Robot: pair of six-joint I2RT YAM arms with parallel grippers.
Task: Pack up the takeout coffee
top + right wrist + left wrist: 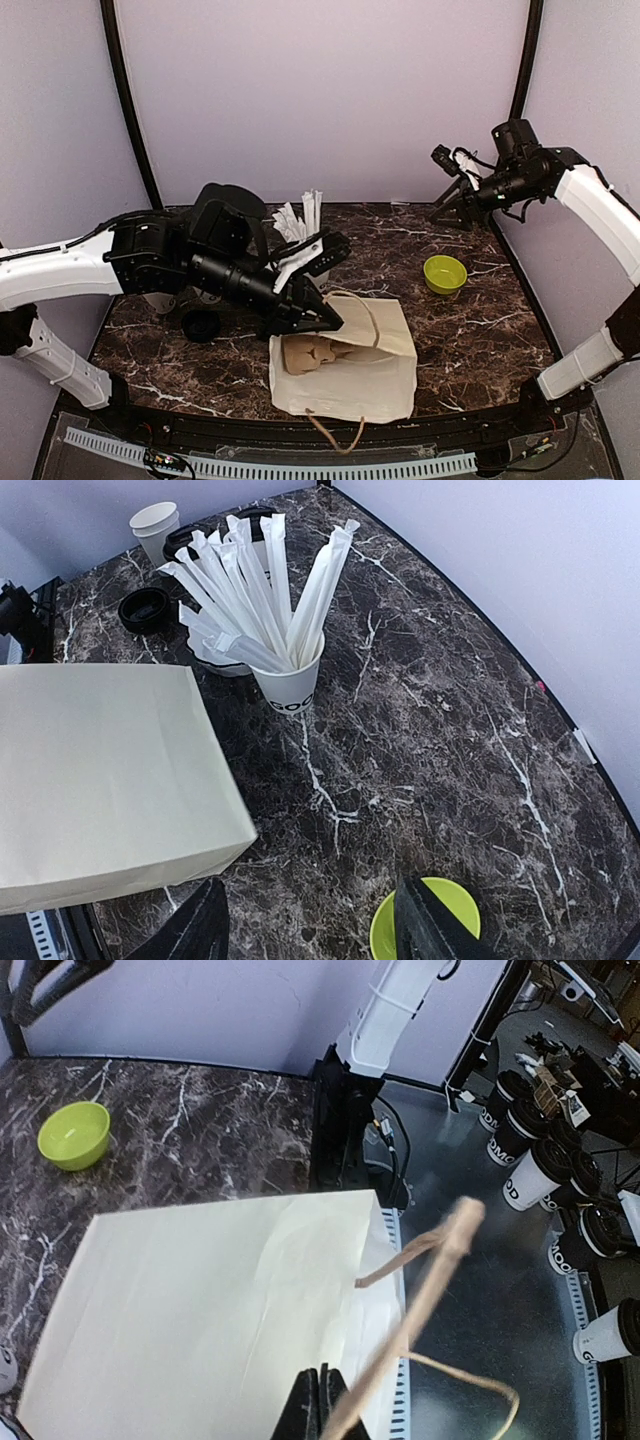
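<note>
Pinching the bag (350,375) rim at the bench (480,330) front edge, the left gripper (318,1402) is clenched, probably to hold it open. The right gripper (310,930) hangs released, out of the way. One cup (155,525) sits by the left edge, unpacked.

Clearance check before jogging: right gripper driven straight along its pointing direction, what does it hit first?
Right gripper likely meets bare tabletop between the paper bag and the green bowl; depth unclear.

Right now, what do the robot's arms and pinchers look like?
The left arm and right arm wear smooth white shells with chunky black joints and thin black cables. The left gripper and right gripper are mostly black, each with two narrow fingers.
</note>
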